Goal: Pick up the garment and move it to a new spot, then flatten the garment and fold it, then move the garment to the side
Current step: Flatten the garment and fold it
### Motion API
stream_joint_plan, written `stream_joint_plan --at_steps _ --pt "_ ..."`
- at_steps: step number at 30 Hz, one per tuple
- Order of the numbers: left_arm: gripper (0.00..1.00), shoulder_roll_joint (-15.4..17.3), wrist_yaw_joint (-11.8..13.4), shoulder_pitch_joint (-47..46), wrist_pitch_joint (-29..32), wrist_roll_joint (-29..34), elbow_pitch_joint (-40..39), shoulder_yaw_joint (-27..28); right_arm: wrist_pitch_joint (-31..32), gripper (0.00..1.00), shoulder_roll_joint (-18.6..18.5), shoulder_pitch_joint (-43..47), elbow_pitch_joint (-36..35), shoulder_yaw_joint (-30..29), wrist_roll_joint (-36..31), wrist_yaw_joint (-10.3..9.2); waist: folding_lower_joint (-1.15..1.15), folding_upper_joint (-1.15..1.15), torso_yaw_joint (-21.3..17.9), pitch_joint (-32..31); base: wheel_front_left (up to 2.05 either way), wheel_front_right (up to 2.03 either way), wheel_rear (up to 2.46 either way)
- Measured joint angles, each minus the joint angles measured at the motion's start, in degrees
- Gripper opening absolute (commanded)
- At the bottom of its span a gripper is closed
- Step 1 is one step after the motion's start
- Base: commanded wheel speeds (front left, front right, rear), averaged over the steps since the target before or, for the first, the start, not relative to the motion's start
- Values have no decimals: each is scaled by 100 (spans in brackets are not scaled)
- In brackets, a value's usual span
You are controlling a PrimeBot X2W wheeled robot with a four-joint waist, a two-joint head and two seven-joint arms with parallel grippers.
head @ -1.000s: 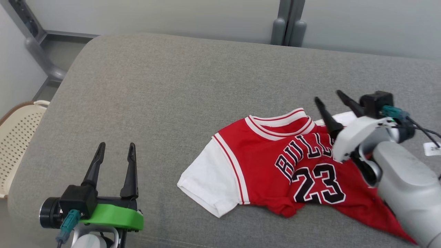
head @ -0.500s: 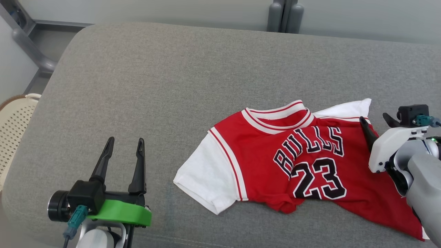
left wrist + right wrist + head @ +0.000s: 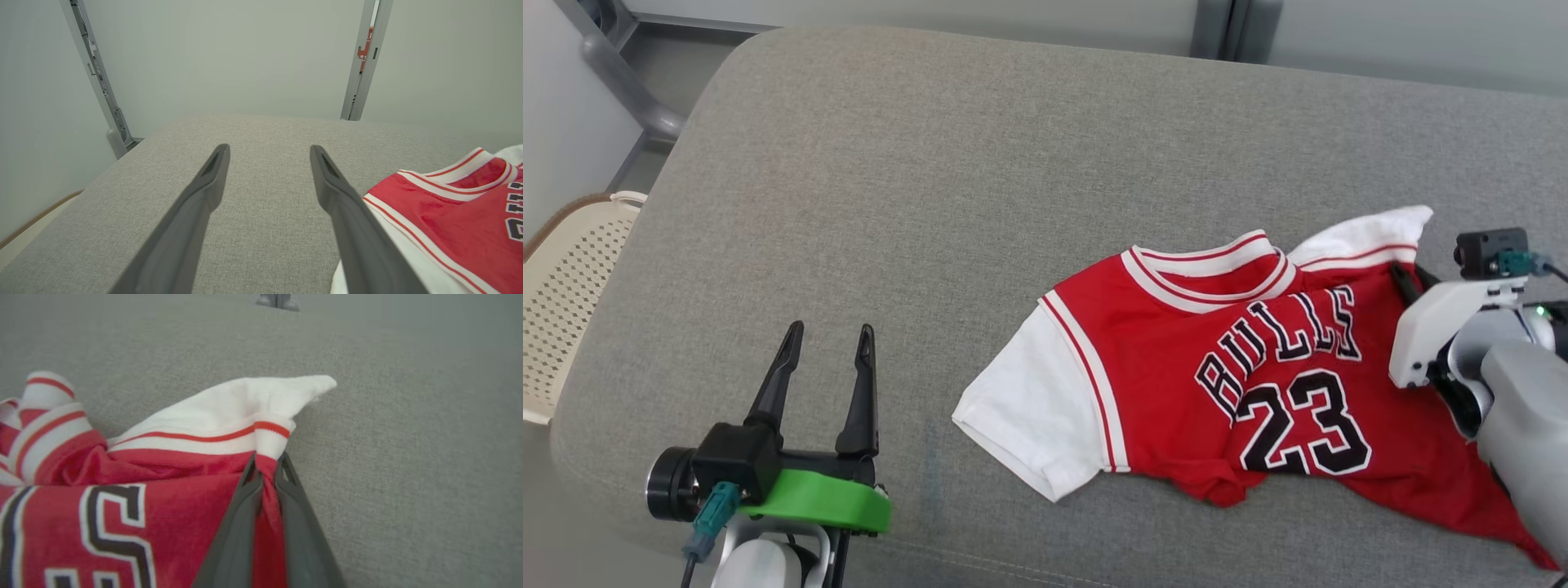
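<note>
The garment [image 3: 1225, 367] is a small red jersey with white sleeves and black lettering, lying rumpled on the grey cushion [image 3: 980, 180] at the right. My right gripper [image 3: 1409, 282] is at its right shoulder. In the right wrist view that gripper [image 3: 267, 467] is shut on a pinch of the garment's red cloth [image 3: 163, 465] just below the white sleeve. My left gripper [image 3: 827, 341] stands open over bare cushion at the lower left, apart from the garment's left sleeve. In the left wrist view the left gripper [image 3: 269, 153] is empty, with the garment [image 3: 449, 212] at the right.
A cream perforated basket [image 3: 564, 286] stands off the cushion's left edge. Grey wall panels and metal posts [image 3: 1233, 28] run behind the cushion. Bare cushion stretches across the left and far side.
My right gripper came down at the garment's right shoulder and shut on the cloth there. The head camera shifted. The left gripper stayed open.
</note>
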Motion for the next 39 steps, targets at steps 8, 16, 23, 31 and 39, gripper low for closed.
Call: stream_joint_plan --at_steps 8,16,23,31,39 --pt "100 -54 -48 -120 0 3 70 -55 -425 0 129 -1442 -194 225 -569 0 0 0 203 3 0 0 0" --pt "100 -94 -54 -120 0 1 68 -51 -554 100 581 -2081 112 348 -948 0 0 0 435 71 0 0 0" --pt "100 -104 -46 -97 0 5 70 20 -587 100 590 -1807 311 322 -847 1 0 0 362 14 0 0 0" --pt "100 -108 -42 -15 0 94 -5 200 -615 100 -97 -697 -360 -367 -389 0 0 0 54 -126 0 0 0" --pt "100 -103 -59 46 0 143 -54 255 -616 100 -348 959 -1046 -914 -272 0 0 0 -167 -222 0 0 0"
